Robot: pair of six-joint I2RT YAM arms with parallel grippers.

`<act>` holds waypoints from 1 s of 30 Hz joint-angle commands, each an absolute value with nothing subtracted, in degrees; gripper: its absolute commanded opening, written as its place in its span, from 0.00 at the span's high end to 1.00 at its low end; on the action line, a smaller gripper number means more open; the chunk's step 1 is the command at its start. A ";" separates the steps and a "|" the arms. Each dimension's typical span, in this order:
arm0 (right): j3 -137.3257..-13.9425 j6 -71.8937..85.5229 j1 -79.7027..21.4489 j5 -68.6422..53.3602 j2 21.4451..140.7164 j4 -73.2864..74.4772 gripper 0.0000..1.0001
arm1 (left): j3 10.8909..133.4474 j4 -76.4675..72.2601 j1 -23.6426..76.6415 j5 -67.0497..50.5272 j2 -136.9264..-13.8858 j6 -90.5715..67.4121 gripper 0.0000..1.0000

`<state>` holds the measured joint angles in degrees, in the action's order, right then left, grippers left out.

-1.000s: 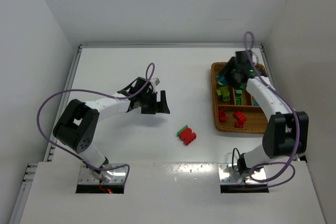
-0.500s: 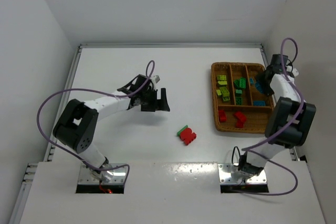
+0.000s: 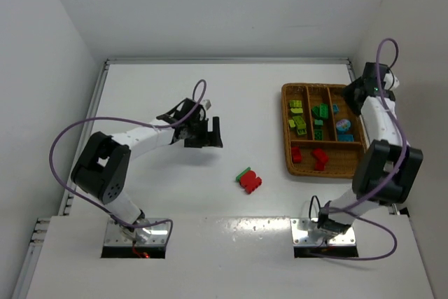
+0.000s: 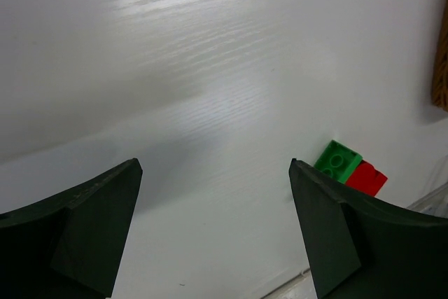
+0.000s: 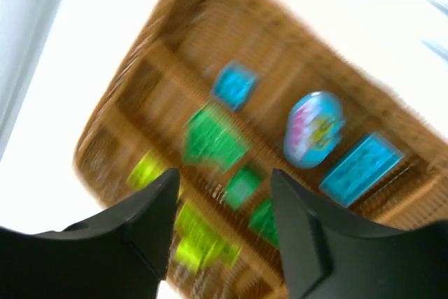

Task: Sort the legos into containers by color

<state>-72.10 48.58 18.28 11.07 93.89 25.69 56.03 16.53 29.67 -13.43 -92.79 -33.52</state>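
Observation:
A red lego cluster [image 3: 250, 182] with a green lego [image 3: 243, 173] on its far side lies loose on the table. In the left wrist view the green lego [image 4: 338, 161] and the red one [image 4: 365, 178] show past the right finger. My left gripper [image 3: 212, 133] [image 4: 214, 166] is open and empty, up and left of them. The wicker tray [image 3: 286, 152] [image 5: 119, 89] holds lime [image 3: 299, 121], dark green [image 3: 320, 111], teal [image 3: 346, 138] and red [image 3: 316, 156] legos in separate compartments, plus a printed teal block [image 5: 313, 128]. My right gripper [image 3: 355, 96] [image 5: 222, 180] is open and empty above the tray's far right corner.
White walls close in the table at the back and on both sides. The tray lies close to the right wall. A white ledge with the arm bases [image 3: 136, 232] runs along the near edge.
My right arm swung from over the tray's middle out to its far right corner. The printed teal block now shows in the tray's right compartment. My left gripper barely moved.

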 commanded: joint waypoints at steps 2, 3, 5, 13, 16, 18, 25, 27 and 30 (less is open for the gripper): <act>-65.85 41.77 8.56 2.30 83.07 22.41 0.46 | 58.01 21.44 28.56 -4.16 -89.13 -35.76 0.07; -64.87 38.27 1.04 0.63 81.32 22.41 0.46 | 58.01 22.14 26.82 -3.09 -89.12 -36.38 0.07; -61.55 34.48 -6.90 -3.66 80.77 23.02 0.39 | 57.39 23.29 25.41 -1.59 -87.28 -37.87 0.07; -47.48 24.98 -38.38 -7.81 78.13 29.53 0.10 | 51.42 23.91 19.52 0.09 -79.01 -40.34 0.07; -46.85 22.76 -45.51 -5.38 79.88 32.87 0.05 | 50.89 23.91 18.90 -0.44 -78.31 -40.34 0.07; -46.85 22.76 -48.85 -3.26 82.42 32.87 0.03 | 50.89 23.38 18.90 -1.05 -78.83 -40.34 0.07; -48.43 21.01 -52.21 8.16 89.54 30.06 0.02 | 50.36 22.85 18.90 -2.81 -78.84 -40.34 0.07; -49.56 20.40 -52.21 11.32 91.05 29.45 0.02 | 50.36 22.85 18.90 -2.81 -78.84 -40.34 0.07; -49.05 19.78 -52.21 11.95 91.58 27.34 0.02 | 50.36 22.85 18.90 -2.81 -78.84 -39.81 0.07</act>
<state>-47.62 21.71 -51.90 7.55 91.35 30.22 50.70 23.55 19.29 -2.22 -79.37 -39.70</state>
